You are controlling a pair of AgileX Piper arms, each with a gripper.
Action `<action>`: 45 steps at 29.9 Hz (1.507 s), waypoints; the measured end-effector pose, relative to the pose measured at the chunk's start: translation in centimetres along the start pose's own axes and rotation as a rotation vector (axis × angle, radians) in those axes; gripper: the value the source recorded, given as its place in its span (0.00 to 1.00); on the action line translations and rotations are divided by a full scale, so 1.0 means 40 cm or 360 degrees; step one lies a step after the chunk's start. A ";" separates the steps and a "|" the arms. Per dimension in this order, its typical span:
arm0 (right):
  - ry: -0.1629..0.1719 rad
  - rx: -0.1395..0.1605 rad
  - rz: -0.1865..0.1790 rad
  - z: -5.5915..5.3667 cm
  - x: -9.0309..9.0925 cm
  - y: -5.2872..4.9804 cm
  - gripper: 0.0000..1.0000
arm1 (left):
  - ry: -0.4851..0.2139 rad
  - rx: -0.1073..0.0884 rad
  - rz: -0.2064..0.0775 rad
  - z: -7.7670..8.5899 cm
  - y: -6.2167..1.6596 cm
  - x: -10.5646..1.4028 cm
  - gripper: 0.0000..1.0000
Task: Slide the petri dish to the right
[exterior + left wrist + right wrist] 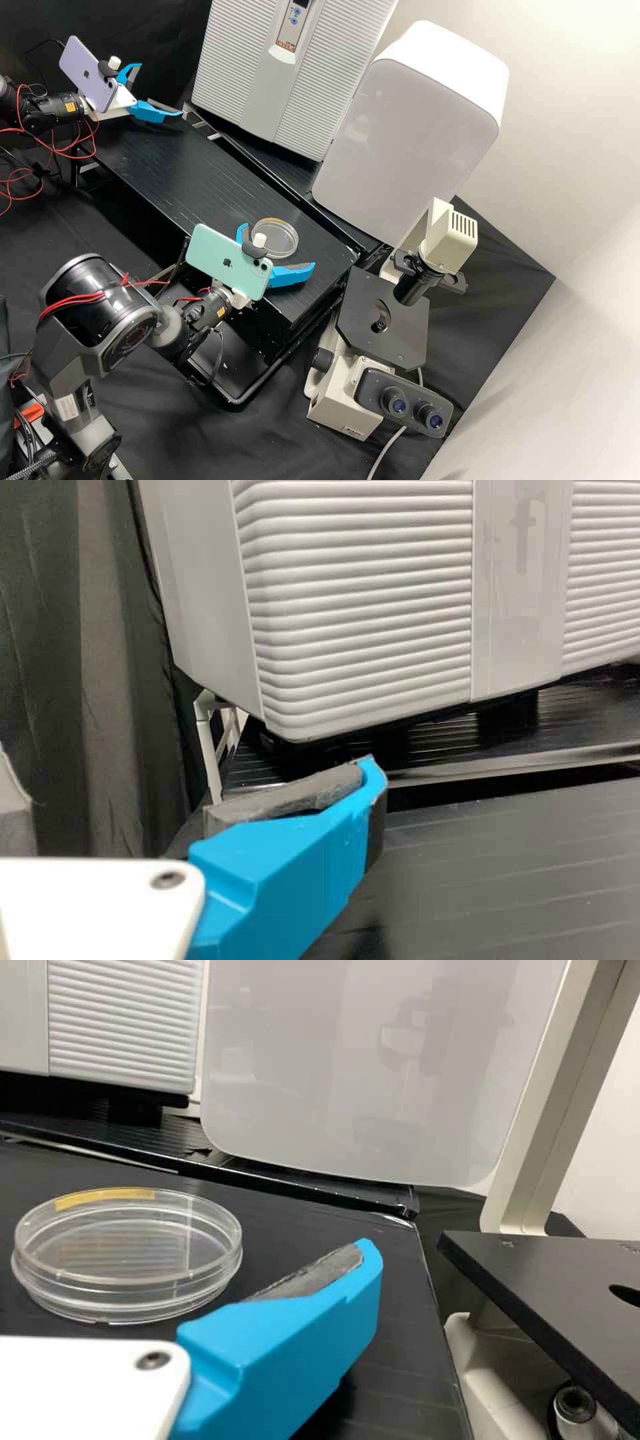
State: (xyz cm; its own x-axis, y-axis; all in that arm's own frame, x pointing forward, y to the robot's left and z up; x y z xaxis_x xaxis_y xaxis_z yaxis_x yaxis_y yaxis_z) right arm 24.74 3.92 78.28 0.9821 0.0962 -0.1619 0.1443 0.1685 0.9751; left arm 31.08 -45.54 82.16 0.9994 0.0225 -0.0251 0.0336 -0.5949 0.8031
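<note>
My right claw [280, 260] hung open just beside the petri dish [275, 238]. Pushed too hard, the dish could have slid off the shelf [200, 180] edge near it.

Petri dish [275, 239] on black bench [187, 173], right hand [281, 257] beside it, microscope [387, 347] nearby

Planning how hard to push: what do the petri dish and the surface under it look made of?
Petri dish: clear, glossy plastic apparently; see-through walls with bright rim highlights, though glass isn't excluded. Black platform: matte, finely ribbed, probably plastic or coated metal; parallel grooves show.
</note>
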 end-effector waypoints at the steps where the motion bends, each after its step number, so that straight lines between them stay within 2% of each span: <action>1: -0.0002 0.0001 -0.0003 0.002 0.003 -0.002 1.00 | 0.0000 0.0000 0.0000 0.000 0.000 0.000 1.00; 6: -0.0005 0.0001 -0.0007 0.004 0.014 -0.003 1.00 | 0.0000 0.0000 0.0000 0.000 0.000 0.000 1.00; 7: -0.0004 0.0001 -0.0006 0.004 0.016 -0.003 0.00 | 0.0000 0.0000 0.0000 0.000 0.000 0.000 1.00; 16: -0.0001 0.0041 -0.0015 0.005 0.023 -0.006 0.00 | 0.0000 0.0000 0.0000 0.000 0.000 0.000 1.00; 30: 0.0027 0.0022 -0.0048 0.002 0.024 -0.012 0.00 | 0.0000 0.0000 0.0000 0.000 0.000 0.000 1.00; 42: 0.0035 0.0016 -0.0055 0.001 0.024 -0.013 0.00 | 0.0000 0.0000 0.0000 0.000 0.000 0.000 1.00; 45: 0.0050 0.0016 -0.0038 -0.001 0.024 -0.011 0.00 | 0.0000 0.0000 0.0000 0.000 0.000 0.000 1.00</action>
State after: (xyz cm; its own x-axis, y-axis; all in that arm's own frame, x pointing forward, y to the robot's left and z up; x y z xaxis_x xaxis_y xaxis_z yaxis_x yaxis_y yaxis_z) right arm 25.62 3.97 77.70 0.9741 0.1229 -0.1896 0.1690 0.1610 0.9724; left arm 31.08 -45.54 82.16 0.9994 0.0225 -0.0251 0.0336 -0.5949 0.8031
